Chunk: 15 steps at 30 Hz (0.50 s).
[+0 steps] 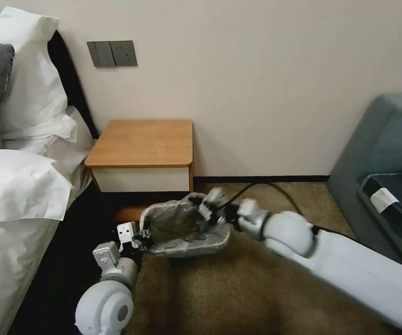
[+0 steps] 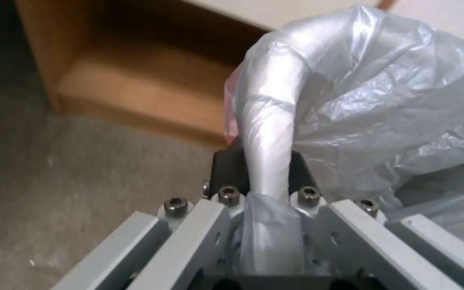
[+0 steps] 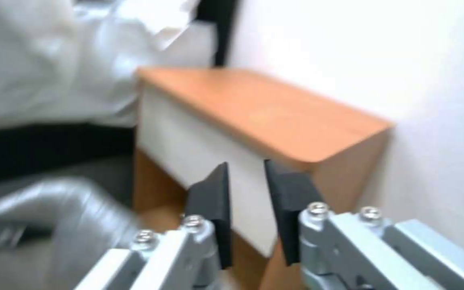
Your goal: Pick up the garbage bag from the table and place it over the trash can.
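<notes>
We find the orange-brown wooden nightstand top (image 1: pixel 143 142) bare and open from above. The crinkly grey plastic bag (image 1: pixel 182 230) seemingly blocks its front, white bed (image 1: pixel 19 186) crowding the left.

1. No text, brand, number or sign can be read anywhere in these views.
2. A white tag (image 1: pixel 383 199) lies on the dark tray at the right edge of the head view; nothing can be read on it.
3. The grey wall plates (image 1: pixel 112 53) above the nightstand (image 1: pixel 143 142) bear no marking that can be read.
</notes>
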### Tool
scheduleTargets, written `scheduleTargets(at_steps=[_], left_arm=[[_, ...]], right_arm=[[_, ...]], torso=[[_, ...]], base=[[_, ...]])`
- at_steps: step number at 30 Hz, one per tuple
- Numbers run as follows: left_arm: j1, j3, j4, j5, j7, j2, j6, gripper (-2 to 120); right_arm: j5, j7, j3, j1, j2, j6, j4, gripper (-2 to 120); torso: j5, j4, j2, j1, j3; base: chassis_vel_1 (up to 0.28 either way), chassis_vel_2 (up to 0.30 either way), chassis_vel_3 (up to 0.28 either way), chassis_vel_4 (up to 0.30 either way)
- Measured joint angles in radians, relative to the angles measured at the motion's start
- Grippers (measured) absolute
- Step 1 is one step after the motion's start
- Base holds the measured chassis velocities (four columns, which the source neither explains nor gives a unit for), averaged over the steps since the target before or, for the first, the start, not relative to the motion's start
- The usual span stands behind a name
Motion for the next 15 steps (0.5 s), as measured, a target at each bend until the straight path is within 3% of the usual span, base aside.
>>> scheduleTargets(at_steps=[2, 6, 9, 15], left_arm=[[-0.021, 0.008, 0.004, -0.030, 0.006, 0.006, 0.065, 2], [-0.031, 0.015, 0.025, -0.057, 0.011, 0.012, 0.099, 2], [-0.037, 0.019, 0.074, -0.065, 0.018, 0.017, 0.108, 2], [-0.035, 0.028, 0.137, -0.050, 0.029, 0.013, 0.106, 2]], right_arm=[[0.049, 0.034, 0.121, -0.129, 0.007, 0.038, 0.014, 32], [0.104, 0.075, 0.240, -0.237, 0.040, 0.064, 0.020, 41], [0.152, 0.112, 0.375, -0.347, 0.123, 0.091, 0.020, 57], [0.155, 0.096, 0.467, -0.450, 0.192, 0.120, 0.017, 77]], torso=[[0.0002, -0.0008, 0.000, 0.000, 0.000], [-0.0002, -0.0012, 0.000, 0.000, 0.000], [0.0000, -0.0005, 0.000, 0.000, 0.000], [-0.0003, -0.0008, 0.000, 0.000, 0.000]], base=[[0.000, 0.000, 0.000, 0.000], [0.000, 0.000, 0.000, 0.000], [0.000, 0.000, 0.000, 0.000], [0.000, 0.000, 0.000, 0.000]])
